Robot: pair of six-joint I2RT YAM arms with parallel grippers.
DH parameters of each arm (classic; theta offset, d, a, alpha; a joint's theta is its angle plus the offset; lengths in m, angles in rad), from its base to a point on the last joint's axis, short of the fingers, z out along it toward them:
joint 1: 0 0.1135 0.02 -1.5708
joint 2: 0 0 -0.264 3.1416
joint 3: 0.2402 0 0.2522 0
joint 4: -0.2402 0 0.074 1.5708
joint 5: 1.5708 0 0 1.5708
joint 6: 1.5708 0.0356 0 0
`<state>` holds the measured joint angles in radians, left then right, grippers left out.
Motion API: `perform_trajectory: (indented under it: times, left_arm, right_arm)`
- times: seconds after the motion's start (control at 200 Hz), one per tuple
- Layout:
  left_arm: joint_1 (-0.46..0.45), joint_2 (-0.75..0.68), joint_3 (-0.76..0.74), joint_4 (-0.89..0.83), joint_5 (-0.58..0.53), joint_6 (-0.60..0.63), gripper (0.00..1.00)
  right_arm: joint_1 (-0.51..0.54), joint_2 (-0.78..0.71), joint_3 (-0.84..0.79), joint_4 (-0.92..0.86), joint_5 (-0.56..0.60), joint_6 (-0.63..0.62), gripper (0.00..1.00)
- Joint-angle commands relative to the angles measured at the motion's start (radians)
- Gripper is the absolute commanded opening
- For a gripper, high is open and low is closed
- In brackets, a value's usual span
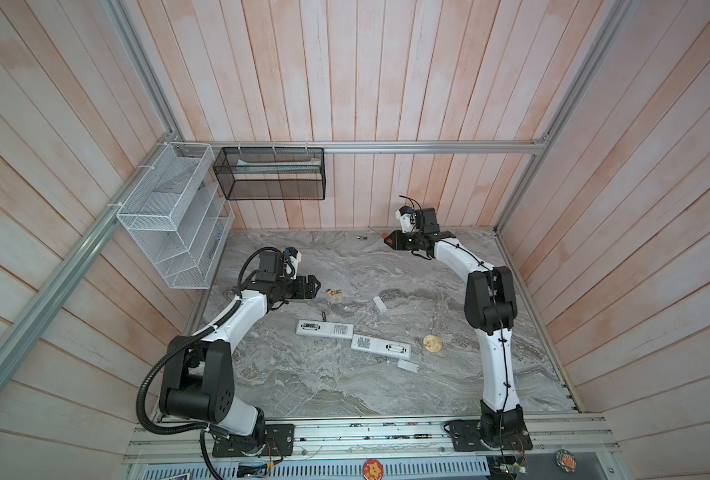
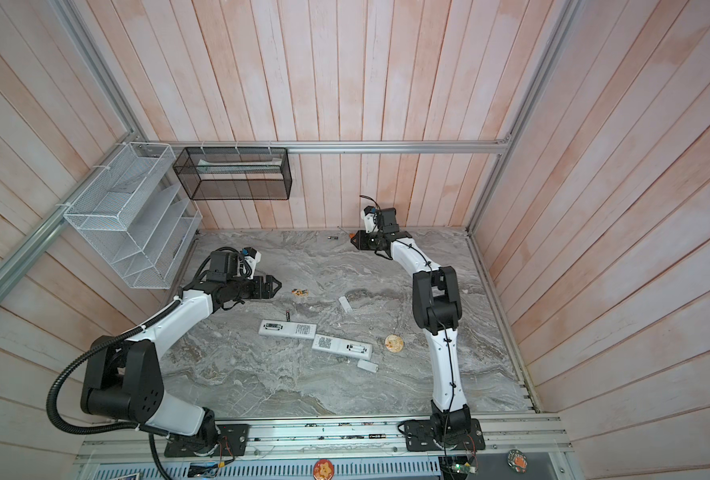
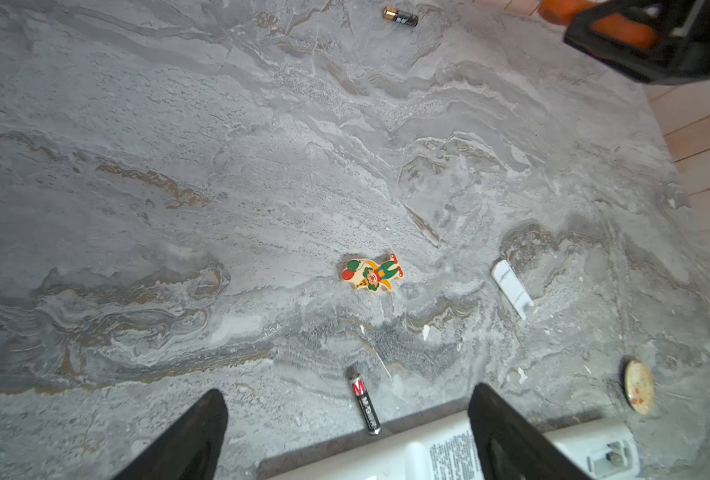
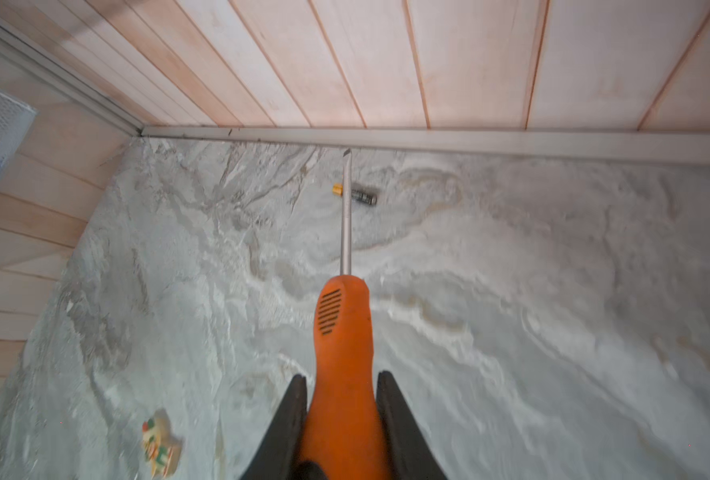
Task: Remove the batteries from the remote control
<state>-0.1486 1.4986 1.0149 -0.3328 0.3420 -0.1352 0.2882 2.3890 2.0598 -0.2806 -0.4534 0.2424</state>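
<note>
Two white remote controls lie back-up mid-table, one [image 1: 324, 329] on the left and one [image 1: 380, 346] to its right, both with open battery bays. One black battery [image 1: 323, 315] lies just beyond the left remote [image 3: 428, 457]. My left gripper [image 1: 318, 286] hovers open and empty above that battery [image 3: 363, 403]. Another battery [image 1: 362, 237] lies near the back wall. My right gripper [image 4: 341, 375] is shut on the orange-handled screwdriver [image 4: 343, 328], whose shaft crosses over that far battery [image 4: 363, 196] in the right wrist view.
Two loose white battery covers [image 1: 380, 304] [image 1: 407, 366], a clown figure [image 1: 334, 293] and a round disc [image 1: 432, 344] lie on the marble table. A white wire rack [image 1: 170, 216] and a black mesh basket [image 1: 270, 174] hang at the back left.
</note>
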Motion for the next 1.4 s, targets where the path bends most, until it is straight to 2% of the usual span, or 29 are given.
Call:
perform_trajectory:
  times: [0.0,0.17,0.24,0.42,0.61,0.655,0.995,1.15,1.285,1.395]
  left_arm:
    - [0.007,-0.070,-0.030,-0.009,0.026,-0.004,0.93]
    - [0.009,-0.105,-0.032,-0.058,0.020,0.018,0.93]
    - [0.014,-0.106,-0.035,-0.066,0.016,0.029,0.94]
    - [0.017,-0.078,-0.025,-0.084,0.009,0.045,0.94]
    - [0.021,-0.064,-0.009,-0.110,0.002,0.051,0.94]
    - [0.020,-0.061,-0.003,-0.119,-0.002,0.084,0.94]
    - [0.023,0.003,0.022,-0.194,-0.084,0.148,0.94]
    - [0.031,0.021,0.025,-0.201,-0.156,0.127,0.95]
    - [0.124,0.062,0.051,-0.077,-0.036,-0.029,0.95]
    - [0.155,0.201,0.127,-0.024,0.070,-0.110,0.93]
  right_arm:
    - [0.000,0.125,0.210,-0.125,-0.017,-0.015,0.00]
    - [0.000,0.332,0.504,-0.238,-0.020,0.018,0.00]
    - [0.001,0.348,0.527,-0.257,-0.034,0.015,0.00]
    - [0.014,0.265,0.296,-0.160,-0.033,-0.001,0.00]
    - [0.036,0.201,0.231,-0.221,-0.061,-0.081,0.00]
    - [0.039,0.176,0.192,-0.222,-0.068,-0.098,0.00]
    - [0.043,-0.135,-0.284,-0.061,-0.034,-0.139,0.00]
    - [0.048,-0.282,-0.462,0.063,-0.050,-0.122,0.00]
    - [0.064,-0.316,-0.471,0.096,-0.130,-0.096,0.00]
    - [0.086,-0.368,-0.534,0.145,-0.154,-0.077,0.00]
